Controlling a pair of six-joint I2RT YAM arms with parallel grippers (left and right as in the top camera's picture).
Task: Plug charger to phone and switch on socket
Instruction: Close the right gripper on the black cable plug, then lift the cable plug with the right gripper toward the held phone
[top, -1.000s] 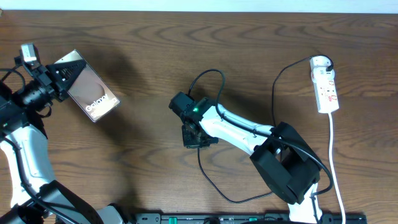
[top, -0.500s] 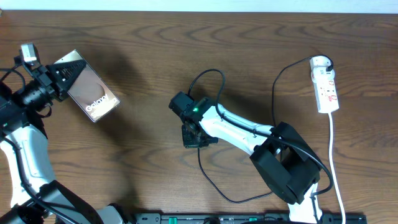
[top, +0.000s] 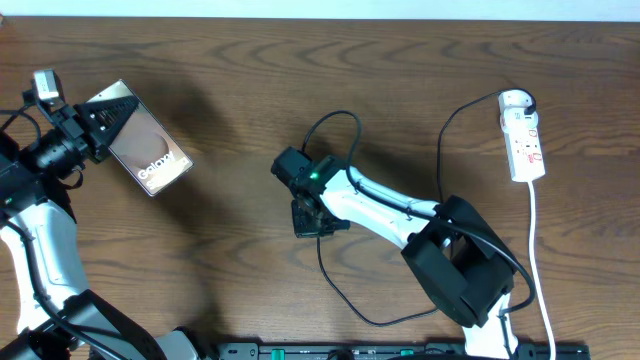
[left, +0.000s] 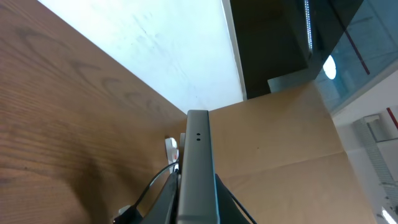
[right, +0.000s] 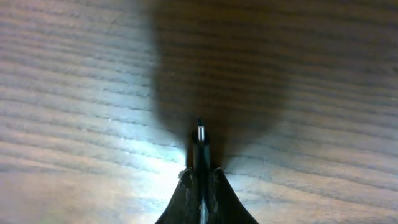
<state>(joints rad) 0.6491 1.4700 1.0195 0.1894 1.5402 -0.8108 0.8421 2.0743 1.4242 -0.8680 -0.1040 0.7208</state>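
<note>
We look down on a brown wood-grain table (top: 230, 70) with 2 robot arms. At the far left, the left gripper (top: 108, 125) is closed on one long side of a small flat dark smartphone with a glossy brownish screen (top: 152, 152). The white "Galaxy" lettering sits near the phone's free end, which points toward the middle of the table. In the left wrist view we see the phone edge-on (left: 198, 155) as a thin grey slab clamped between the 2 fingers. Near the table's centre, the right gripper (top: 310, 218) is closed on the small black connector tip (right: 200, 132) of a long thin black charger cable (top: 335, 116). In the right wrist view the tip sticks out forward between the 2 closed fingers (right: 185, 186), over the wood; we cannot tell whether it touches. The cable loops around the arm and runs to a white elongated power strip with small red marks (top: 526, 138) at the far right, reaching its rounded end. A thicker white cord (top: 541, 270) trails from the strip toward the near edge. Phone and connector are well apart.
</note>
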